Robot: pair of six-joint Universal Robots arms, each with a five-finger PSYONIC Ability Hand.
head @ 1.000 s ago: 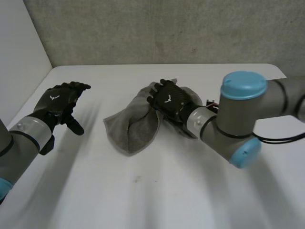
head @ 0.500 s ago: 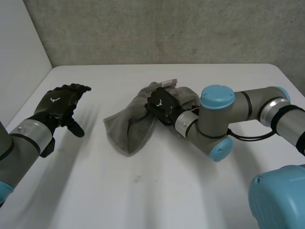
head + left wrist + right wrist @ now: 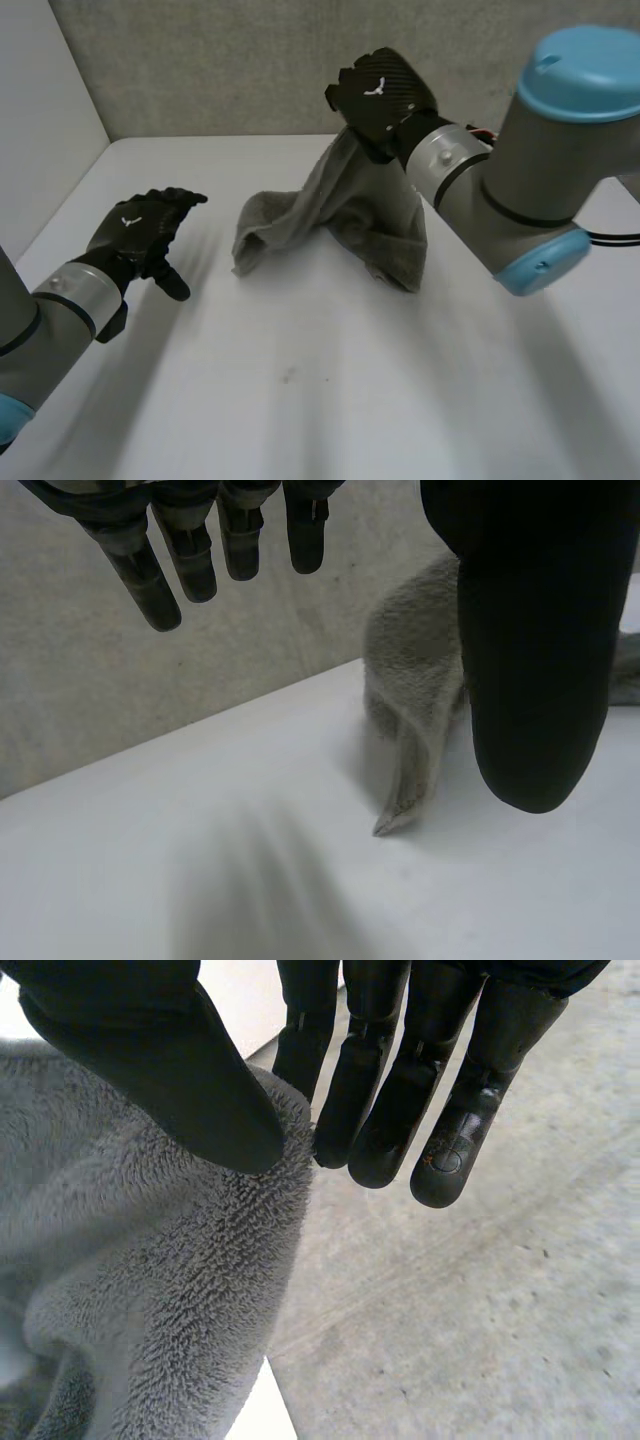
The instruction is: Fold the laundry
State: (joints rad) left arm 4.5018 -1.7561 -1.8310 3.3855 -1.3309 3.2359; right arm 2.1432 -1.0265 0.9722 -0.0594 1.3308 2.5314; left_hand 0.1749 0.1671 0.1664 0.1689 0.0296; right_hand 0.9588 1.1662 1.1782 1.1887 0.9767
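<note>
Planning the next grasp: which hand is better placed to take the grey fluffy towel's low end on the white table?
Likely left. The left hand hovers open and free beside that end; the right hand is pinching the grey fluffy towel aloft.

The towel (image 3: 350,215) is seen to be a plain mid grey, with no print or stripe on its fluffy pile. The left hand (image 3: 140,232) and the right hand (image 3: 380,98) are finished in black, and each is marked with a small white emblem on its back. The table (image 3: 330,400) is coloured plain white. The wall (image 3: 220,70) behind it is mottled grey, flecked with darker spots. The right arm (image 3: 530,180) is grey, topped by a light-blue cap (image 3: 585,60).
</note>
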